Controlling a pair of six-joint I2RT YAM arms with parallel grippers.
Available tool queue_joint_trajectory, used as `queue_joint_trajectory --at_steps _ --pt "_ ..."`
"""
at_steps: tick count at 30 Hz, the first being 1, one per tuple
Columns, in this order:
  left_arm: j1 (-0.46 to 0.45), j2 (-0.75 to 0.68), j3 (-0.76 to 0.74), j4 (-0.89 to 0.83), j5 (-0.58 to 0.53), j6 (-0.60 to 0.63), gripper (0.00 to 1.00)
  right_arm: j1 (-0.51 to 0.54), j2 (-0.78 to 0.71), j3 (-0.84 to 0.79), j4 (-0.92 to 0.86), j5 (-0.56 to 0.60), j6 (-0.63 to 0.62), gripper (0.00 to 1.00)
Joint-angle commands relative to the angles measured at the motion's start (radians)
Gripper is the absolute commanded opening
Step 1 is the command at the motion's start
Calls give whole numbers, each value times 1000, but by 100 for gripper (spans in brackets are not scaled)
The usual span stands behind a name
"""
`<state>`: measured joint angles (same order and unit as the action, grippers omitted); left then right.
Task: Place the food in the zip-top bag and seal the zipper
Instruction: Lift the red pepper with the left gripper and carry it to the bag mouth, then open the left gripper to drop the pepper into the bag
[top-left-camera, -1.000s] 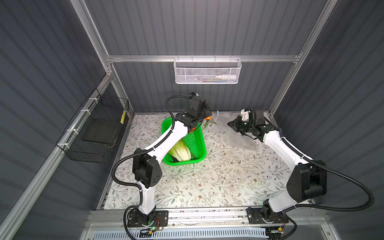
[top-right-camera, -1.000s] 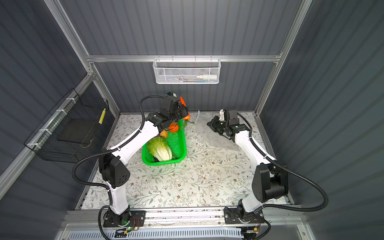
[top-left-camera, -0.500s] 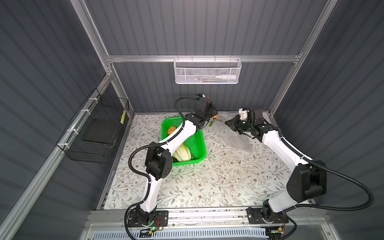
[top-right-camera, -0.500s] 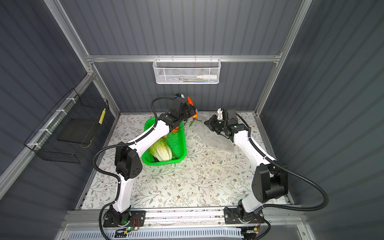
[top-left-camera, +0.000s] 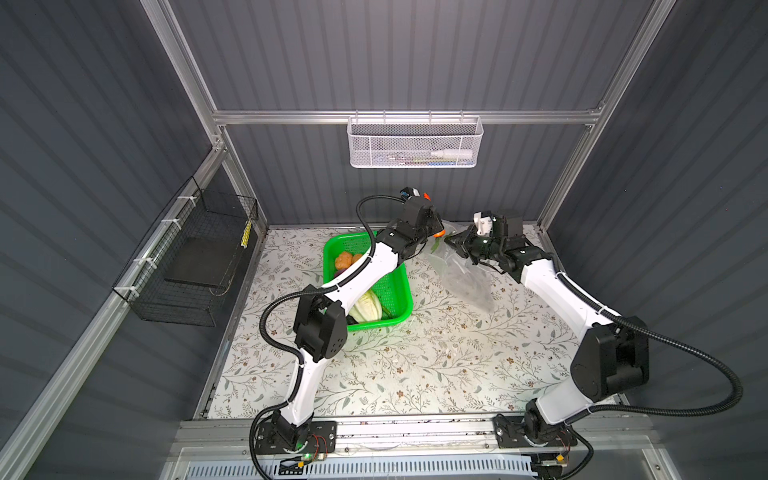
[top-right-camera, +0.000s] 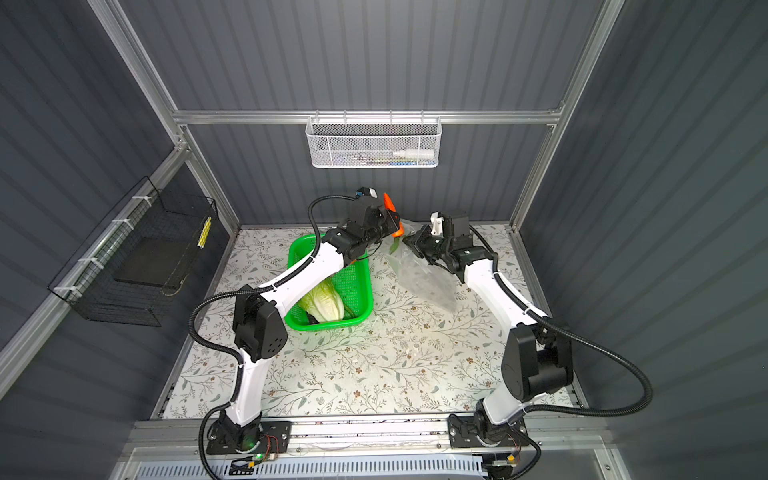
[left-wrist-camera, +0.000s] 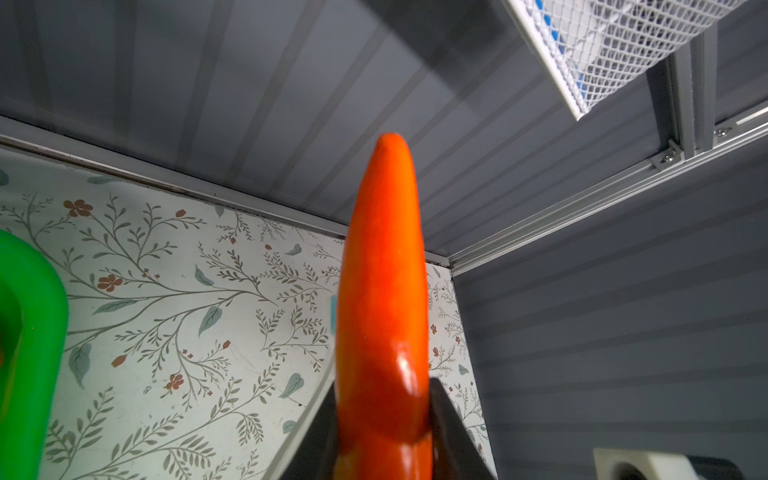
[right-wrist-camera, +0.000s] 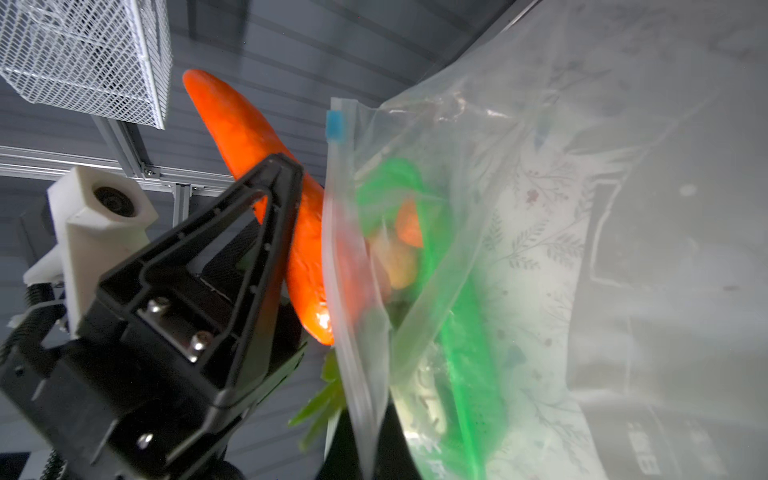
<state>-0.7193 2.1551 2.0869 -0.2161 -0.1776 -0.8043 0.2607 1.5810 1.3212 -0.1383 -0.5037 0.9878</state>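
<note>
The surface (top-left-camera: 415, 374), covered in a pale print of leafy twigs and small brown flowers, is filling the floor of the dark-walled booth in both top views. A bright green perforated basket (top-left-camera: 390, 282) is sitting on its back-left part, close to the rear wall. To the basket's right and apart from it, a clear zip-top bag (top-left-camera: 469, 282) is resting its lower end on the print, its mouth end tilting upward.

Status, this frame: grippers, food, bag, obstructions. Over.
Left gripper shut on orange toy carrot. Right gripper shut on edge of clear crinkly zip-top bag. Carrot beside zipper strip, not inside. Nothing seen blocking.
</note>
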Motion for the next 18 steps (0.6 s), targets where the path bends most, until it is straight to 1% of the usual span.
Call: queue_joint_trajectory --at_steps 1,4,8,9,12,15,18 --pt "-29 -16 -48 -20 -43 96 18 2 -50 -21 56 10 0 0" --pt "-32 -43 -97 -43 -45 97 19 2 -54 -23 67 0 -4 0" --pt "-36 -75 -133 -66 -57 119 22 2 -65 -49 72 22 -11 0" --pt "-37 -76 -133 -73 -54 123 23 2 -65 -54 81 17 -12 0" --pt "-40 -78 -131 -88 -33 127 31 5 -58 -56 103 -7 -27 0" --pt "-40 -88 -132 -97 -11 101 37 5 -54 -61 100 1 -72 0" --pt "-40 -104 -138 -96 13 77 40 5 -47 -79 123 -2 -159 0"
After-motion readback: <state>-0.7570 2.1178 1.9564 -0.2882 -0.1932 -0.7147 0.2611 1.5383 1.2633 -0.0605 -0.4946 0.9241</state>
